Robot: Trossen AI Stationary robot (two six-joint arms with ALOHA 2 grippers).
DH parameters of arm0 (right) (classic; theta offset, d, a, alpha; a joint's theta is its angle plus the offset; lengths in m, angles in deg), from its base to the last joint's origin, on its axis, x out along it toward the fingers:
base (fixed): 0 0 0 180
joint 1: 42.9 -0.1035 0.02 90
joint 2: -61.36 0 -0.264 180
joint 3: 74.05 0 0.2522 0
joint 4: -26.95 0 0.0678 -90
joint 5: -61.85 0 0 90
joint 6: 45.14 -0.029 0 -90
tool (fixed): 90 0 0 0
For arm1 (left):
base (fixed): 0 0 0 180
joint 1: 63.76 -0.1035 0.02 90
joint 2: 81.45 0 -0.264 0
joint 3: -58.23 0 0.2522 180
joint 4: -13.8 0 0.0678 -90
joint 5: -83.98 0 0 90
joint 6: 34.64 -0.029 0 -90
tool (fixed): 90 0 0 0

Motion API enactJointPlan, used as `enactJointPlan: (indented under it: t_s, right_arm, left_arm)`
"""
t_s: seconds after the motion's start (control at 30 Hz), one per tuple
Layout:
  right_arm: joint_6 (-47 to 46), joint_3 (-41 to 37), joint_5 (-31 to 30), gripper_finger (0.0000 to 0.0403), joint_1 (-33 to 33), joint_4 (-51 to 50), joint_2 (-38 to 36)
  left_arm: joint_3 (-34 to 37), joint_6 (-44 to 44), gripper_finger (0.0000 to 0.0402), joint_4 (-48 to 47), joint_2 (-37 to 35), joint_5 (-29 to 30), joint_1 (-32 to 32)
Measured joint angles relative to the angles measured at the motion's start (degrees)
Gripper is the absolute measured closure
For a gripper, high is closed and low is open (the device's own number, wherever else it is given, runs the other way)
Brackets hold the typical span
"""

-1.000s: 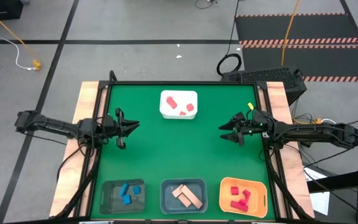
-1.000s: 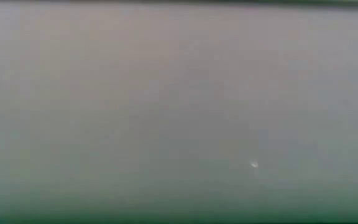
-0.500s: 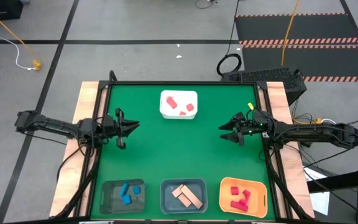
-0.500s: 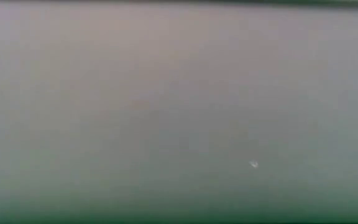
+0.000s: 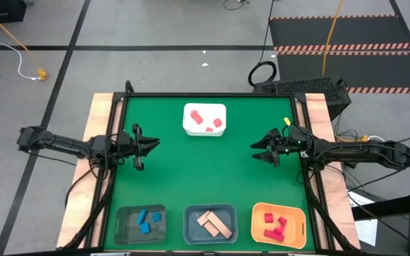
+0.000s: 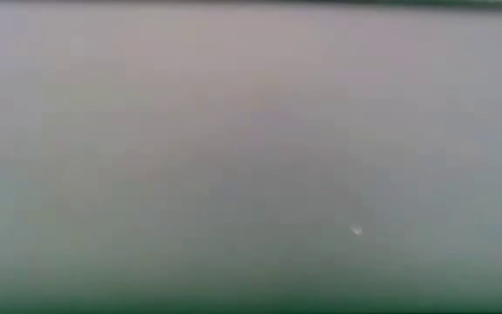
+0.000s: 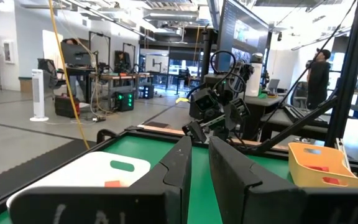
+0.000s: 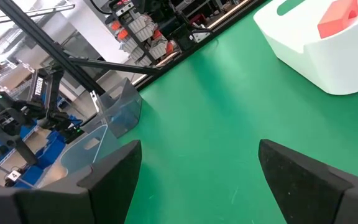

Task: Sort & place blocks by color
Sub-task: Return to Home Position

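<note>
Three red blocks point(image 5: 210, 122) lie in a white tray point(image 5: 188, 121) at the far middle of the green table. Along the near edge, blue blocks point(image 5: 145, 220) sit in a grey bin, tan bars point(image 5: 213, 224) in a second grey bin, and red blocks point(image 5: 275, 227) in an orange bin point(image 5: 257, 220). My left gripper point(image 5: 154, 143) point(image 7: 200, 162) hovers at the left side, its fingers almost together and holding nothing. My right gripper point(image 5: 256, 151) point(image 8: 197, 162) hovers at the right side, open and holding nothing. The low view shows only a grey blur.
Bare green table lies between the two grippers and between the white tray and the three near bins. Wooden rails run along the table's left and right edges. The left wrist view shows the right arm's gripper point(image 7: 213, 115) facing it and a person point(image 7: 319, 71) far behind.
</note>
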Motion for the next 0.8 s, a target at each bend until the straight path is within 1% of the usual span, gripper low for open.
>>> enactJointPlan:
  t_s: [0.17,0.37,0.47,0.8]
  right_arm:
    - [0.0,0.0,-0.1,0.0090,-1.2,0.0,0.0]
    - [0.0,0.0,0.0,0.0090,-7.3,0.0,0.0]
    - [0.0,0.0,0.1,0.0090,-9.1,0.0,0.0]
    - [0.0,0.0,0.0,0.0090,-9.7,0.0,0.0]
  left_arm:
    - [0.0,0.0,0.0344,0.0,0.0,0.0,0.0]
    - [0.0,0.0,0.0344,0.0,0.0,0.0,0.0]
    - [0.0,0.0,0.0344,0.0,0.0,0.0,0.0]
    - [0.0,0.0,0.0344,0.0,0.0,0.0,0.0]
